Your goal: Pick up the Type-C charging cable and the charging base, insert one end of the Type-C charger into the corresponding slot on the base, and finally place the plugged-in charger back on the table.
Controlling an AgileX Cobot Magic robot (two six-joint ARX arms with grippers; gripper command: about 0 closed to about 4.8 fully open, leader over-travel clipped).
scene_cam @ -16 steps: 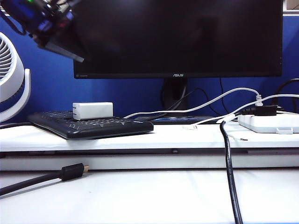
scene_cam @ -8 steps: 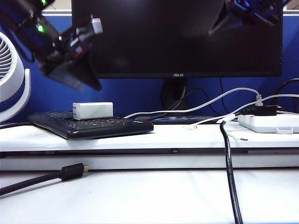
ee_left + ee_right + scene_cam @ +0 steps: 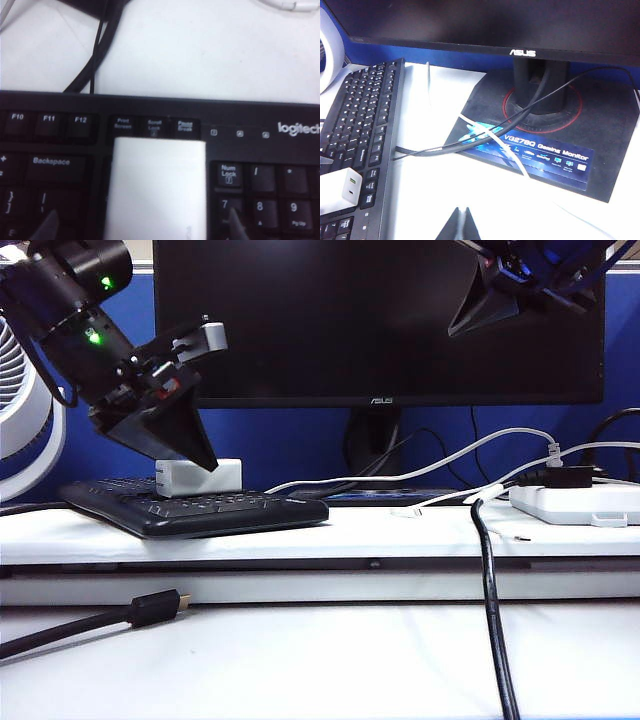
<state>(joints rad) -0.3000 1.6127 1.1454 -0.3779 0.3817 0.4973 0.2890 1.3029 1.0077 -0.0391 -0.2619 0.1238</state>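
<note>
The charging base [image 3: 215,478], a small white brick, lies on the black keyboard [image 3: 200,508]. My left gripper [image 3: 195,455] hangs just above it, open. In the left wrist view its fingertips [image 3: 47,225] stand on either side of the charging base [image 3: 157,190], apart from it. The Type-C charging cable [image 3: 455,496], a thin white cord, lies on the table's shelf [image 3: 400,535] with one end in front of the monitor foot. It also crosses the foot in the right wrist view [image 3: 492,142]. My right gripper [image 3: 470,320] is high at the right, shut and empty [image 3: 462,212].
A black monitor [image 3: 380,320] stands behind on its foot [image 3: 600,150]. A white fan [image 3: 25,410] is at the left and a white power strip [image 3: 575,505] at the right. A thick black cable [image 3: 492,610] hangs over the shelf, and a gold-tipped black plug [image 3: 160,608] lies lower left.
My left gripper has come down from the top left corner to just above the charging base and has opened. My right gripper has entered at the top right.
</note>
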